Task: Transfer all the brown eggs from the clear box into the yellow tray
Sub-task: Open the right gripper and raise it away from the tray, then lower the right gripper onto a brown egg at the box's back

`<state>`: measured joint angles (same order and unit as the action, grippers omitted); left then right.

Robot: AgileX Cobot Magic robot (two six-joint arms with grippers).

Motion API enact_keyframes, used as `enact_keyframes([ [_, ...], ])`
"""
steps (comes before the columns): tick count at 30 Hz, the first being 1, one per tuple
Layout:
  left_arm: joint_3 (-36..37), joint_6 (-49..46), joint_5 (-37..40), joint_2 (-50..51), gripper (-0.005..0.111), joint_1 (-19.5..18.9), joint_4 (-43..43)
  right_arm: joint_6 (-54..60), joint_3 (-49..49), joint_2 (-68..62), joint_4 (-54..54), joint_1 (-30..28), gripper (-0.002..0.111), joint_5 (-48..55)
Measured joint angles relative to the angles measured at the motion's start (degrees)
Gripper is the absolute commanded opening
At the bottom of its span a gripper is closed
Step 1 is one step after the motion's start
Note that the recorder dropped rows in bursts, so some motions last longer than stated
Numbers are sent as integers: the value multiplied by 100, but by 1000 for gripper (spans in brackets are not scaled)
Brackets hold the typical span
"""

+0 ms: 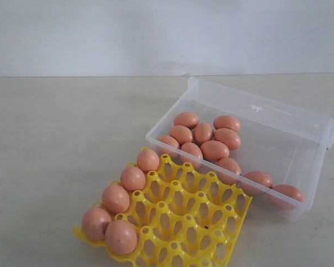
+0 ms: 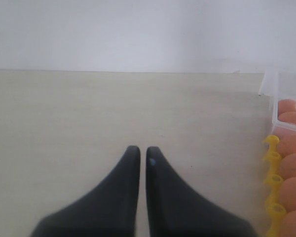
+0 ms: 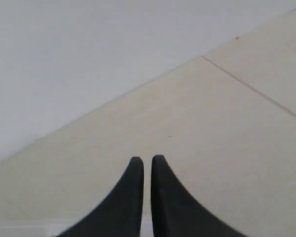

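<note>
The clear box (image 1: 317, 167) lies open at the right of the exterior view with several brown eggs (image 1: 214, 150) inside. In front of it the yellow tray (image 1: 189, 222) carries several brown eggs (image 1: 133, 178) along its left edge. No arm shows in the exterior view. My left gripper (image 2: 143, 150) is shut and empty over bare table; the tray's edge (image 2: 272, 183) and eggs (image 2: 292, 165) sit at the right border of the left wrist view, with the box corner (image 2: 276, 106) behind them. My right gripper (image 3: 147, 159) is shut and empty over bare table.
The box's hinged lid (image 1: 278, 108) lies open behind the box. A pale wall (image 1: 167, 33) rises behind the table. A thin seam line (image 3: 251, 89) crosses the tabletop in the right wrist view.
</note>
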<state>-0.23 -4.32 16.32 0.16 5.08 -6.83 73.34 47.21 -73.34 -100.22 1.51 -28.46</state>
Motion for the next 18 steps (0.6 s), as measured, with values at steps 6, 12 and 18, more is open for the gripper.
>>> enact_keyframes([
  [6, 0, 0, 0, 0, 4, 0, 0, -2152, 218, 409, 1097, -814, 0, 2630],
  [12, 0, 0, 0, 0, 4, 0, 0, -1116, 925, 417, 1407, -1251, 0, 4223],
  [18, 0, 0, 0, 0, 4, 0, 0, 1525, 2040, 430, 1441, -1284, 0, 7490],
])
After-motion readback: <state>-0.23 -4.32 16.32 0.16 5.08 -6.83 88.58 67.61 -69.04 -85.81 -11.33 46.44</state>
